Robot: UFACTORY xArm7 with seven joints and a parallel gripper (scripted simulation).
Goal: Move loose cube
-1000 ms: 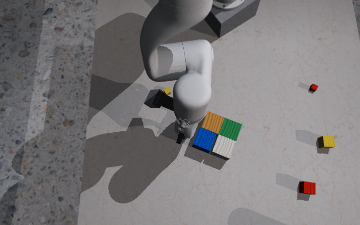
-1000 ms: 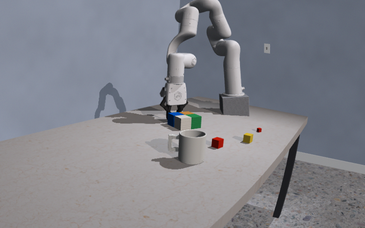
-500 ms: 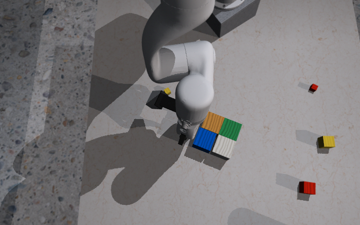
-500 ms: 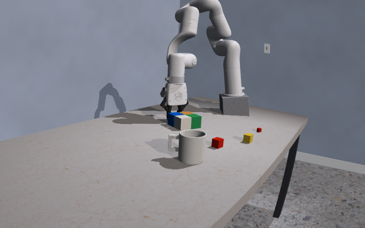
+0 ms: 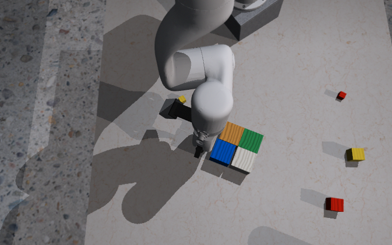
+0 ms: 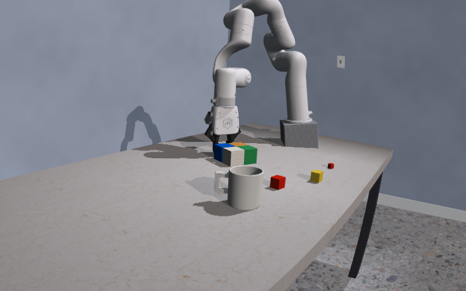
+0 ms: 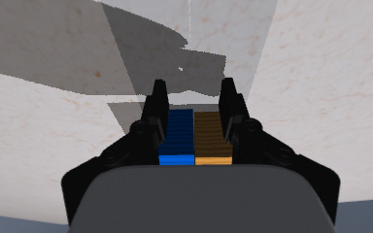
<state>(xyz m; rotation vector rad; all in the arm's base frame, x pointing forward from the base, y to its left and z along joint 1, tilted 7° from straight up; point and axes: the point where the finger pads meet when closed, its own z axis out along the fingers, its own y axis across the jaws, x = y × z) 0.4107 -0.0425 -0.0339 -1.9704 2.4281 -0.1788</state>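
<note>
Four ridged cubes sit together as a tight square on the table: orange [image 5: 231, 132] [image 6: 238, 143] [image 7: 212, 131], green [image 5: 250, 140] [image 6: 250, 153], blue [image 5: 222, 151] [image 6: 218, 149] [image 7: 179, 131] and white [image 5: 243, 159] [image 6: 233, 155]. I see no gap between their faces. My gripper [image 5: 198, 149] [image 6: 221, 138] [image 7: 193, 91] stands low at the square's left side, next to the blue and orange cubes. Its fingers are wide open and hold nothing. In the wrist view the blue and orange cubes show between the fingers near their roots. In the top view the arm hides most of the gripper.
A grey mug [image 6: 244, 187] stands in front of the square. A red cube [image 5: 334, 204] [image 6: 277, 182], a yellow cube [image 5: 355, 154] [image 6: 316, 176] and a tiny red cube [image 5: 341, 95] [image 6: 330, 165] lie to the right. A tiny yellow cube [image 5: 181, 99] lies by the arm.
</note>
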